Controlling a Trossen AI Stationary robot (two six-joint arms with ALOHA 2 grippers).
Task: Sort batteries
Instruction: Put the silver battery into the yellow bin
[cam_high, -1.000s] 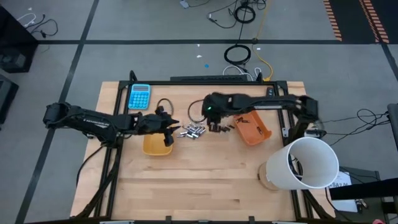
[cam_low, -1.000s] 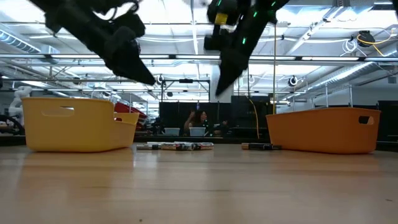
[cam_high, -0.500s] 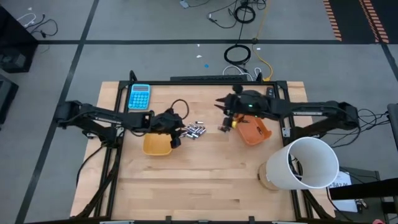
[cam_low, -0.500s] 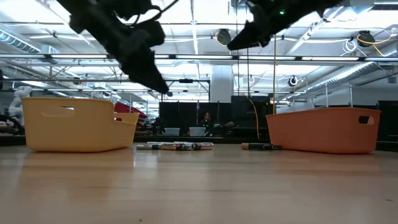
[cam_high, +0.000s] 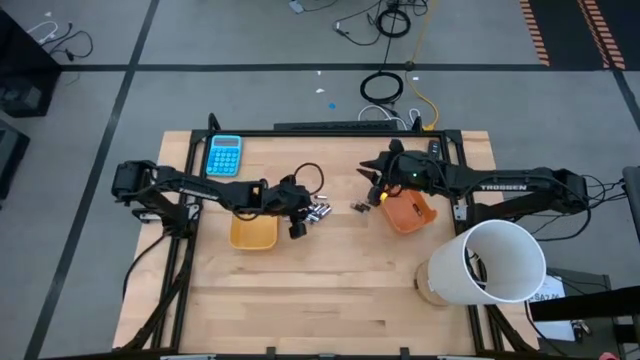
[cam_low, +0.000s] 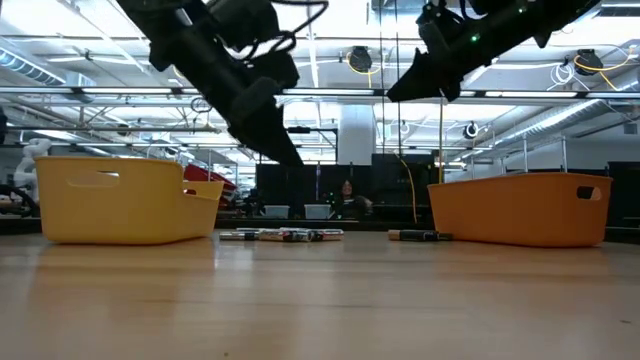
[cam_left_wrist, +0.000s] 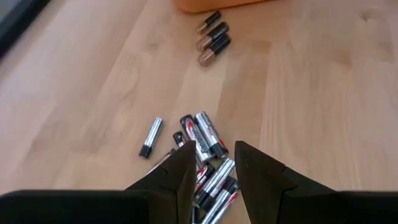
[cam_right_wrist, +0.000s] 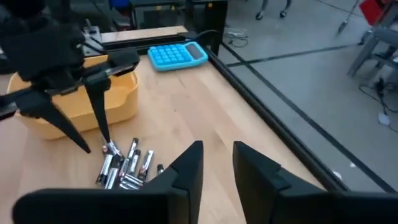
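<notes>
Your left hand (cam_left_wrist: 211, 163) hangs just above the pile of batteries (cam_left_wrist: 202, 149) near the middle of the bench (cam_high: 330, 290), fingers a little apart and holding nothing. Bring it down over one silvery battery at the pile's edge so you clamp a single cell, not its neighbours. Three dark batteries (cam_left_wrist: 211, 38) lie beside the orange tray (cam_high: 408, 211) toward the right edge. Your right hand (cam_right_wrist: 217, 158) is moving high up, to the left of that tray, fingers apart and empty. The yellow tray (cam_high: 252, 232) sits beside the pile.
</notes>
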